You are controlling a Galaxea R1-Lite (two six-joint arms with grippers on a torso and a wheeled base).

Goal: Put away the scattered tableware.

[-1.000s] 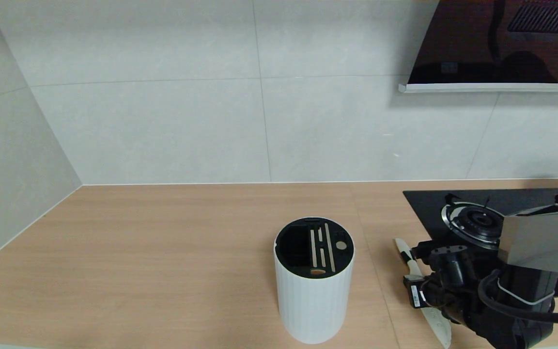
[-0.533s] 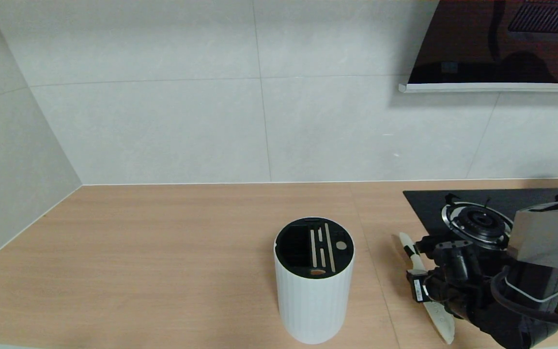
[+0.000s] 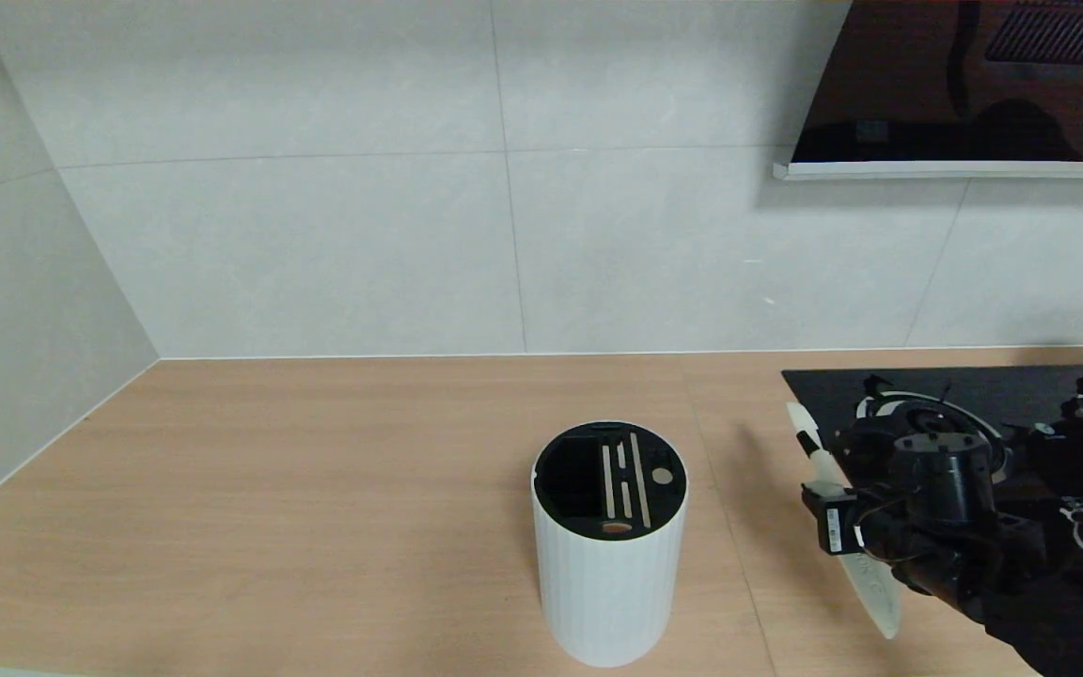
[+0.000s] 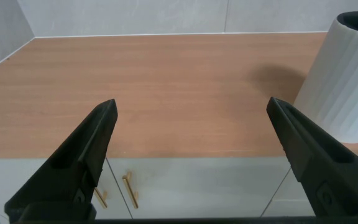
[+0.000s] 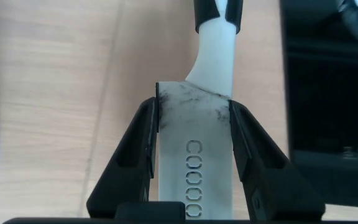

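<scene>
Fingers of the right gripper are pinched on the flat blade of a white knife, one black finger against each edge of the blade. In the head view this gripper sits near the front right of the wooden counter. The knife slants with its blade tip toward the robot and its white handle, ringed by a black band, pointing away toward the hob.

At the counter's front edge, the left gripper has its two dark fingers spread wide apart, holding nothing. Pale cabinet fronts with small brass-coloured handles lie below it.

To the left of the knife, well apart from it, stands a white ribbed cylindrical holder, upright. Its black top has one large opening, several narrow slots and a small round hole. The same holder shows beside the left gripper. A soft shadow lies on the wood between holder and knife.

Just beyond the right gripper is a black gas hob with a round burner. Farther back rises a grey tiled wall, and a dark glossy range hood hangs above the hob.
</scene>
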